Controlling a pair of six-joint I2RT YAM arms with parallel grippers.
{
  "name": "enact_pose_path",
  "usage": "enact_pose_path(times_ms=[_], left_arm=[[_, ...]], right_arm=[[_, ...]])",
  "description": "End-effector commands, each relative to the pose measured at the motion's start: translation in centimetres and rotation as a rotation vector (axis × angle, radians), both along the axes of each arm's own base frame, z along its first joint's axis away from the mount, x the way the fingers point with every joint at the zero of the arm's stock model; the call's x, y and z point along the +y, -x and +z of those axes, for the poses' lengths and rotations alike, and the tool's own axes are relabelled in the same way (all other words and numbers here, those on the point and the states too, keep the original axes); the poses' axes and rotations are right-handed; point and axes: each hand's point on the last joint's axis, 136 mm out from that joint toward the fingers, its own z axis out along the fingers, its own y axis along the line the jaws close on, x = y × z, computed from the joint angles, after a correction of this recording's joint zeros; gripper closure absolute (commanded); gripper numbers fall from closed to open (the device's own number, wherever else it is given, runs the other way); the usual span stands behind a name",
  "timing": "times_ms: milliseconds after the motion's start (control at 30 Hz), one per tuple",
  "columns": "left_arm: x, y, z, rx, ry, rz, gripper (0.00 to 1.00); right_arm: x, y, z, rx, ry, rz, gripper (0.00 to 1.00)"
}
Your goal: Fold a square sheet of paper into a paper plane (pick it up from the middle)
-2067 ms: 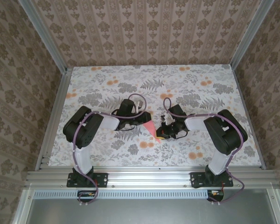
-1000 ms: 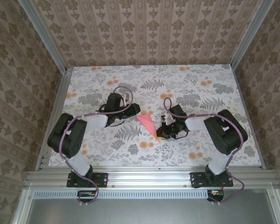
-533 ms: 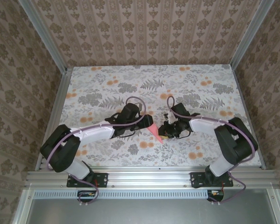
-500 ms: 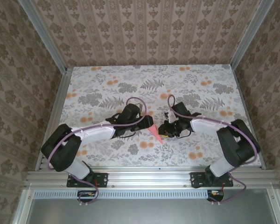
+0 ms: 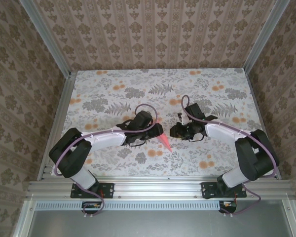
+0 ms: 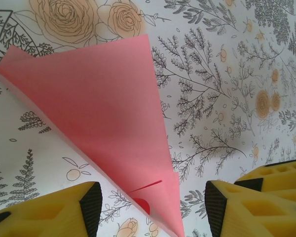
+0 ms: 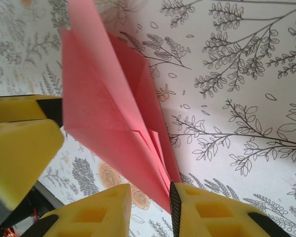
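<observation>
The paper plane (image 5: 163,140) lay mid-frame on the worktop (image 5: 222,106), between both arms. My left claw (image 6: 149,202) straddled its tail, fingers wide. My right claw (image 7: 150,197) stood narrowly apart, clear of the nose (so nothing crushed the folds, I judged).

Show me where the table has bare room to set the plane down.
Bare: the far strip of the table along the back wall, and the near strip between the arms. Crowded: mid-table, where the left hand, right hand and plane meet.
</observation>
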Motion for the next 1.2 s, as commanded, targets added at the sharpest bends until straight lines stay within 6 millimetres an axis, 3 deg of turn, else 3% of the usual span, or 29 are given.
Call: enact_pose_path(times_ms=[0,200,700,1167], left_arm=[[0.2,0.2,-0.9,0.034,-0.031,0.021,0.41],[-0.3,0.2,-1.6,0.059,-0.037,0.008,0.45],[1.5,1.5,-1.9,0.044,-0.047,-0.007,0.86],[3.4,2.3,-2.5,0.018,0.001,-0.05,0.88]], right_arm=[[0.7,0.3,-0.3,0.018,-0.038,0.035,0.7],[1.0,0.3,-1.1,0.042,-0.045,0.038,0.68],[1.7,0.0,-1.0,0.041,-0.064,0.057,0.64],[3.4,0.4,-1.3,-0.013,0.043,0.169,0.55]])
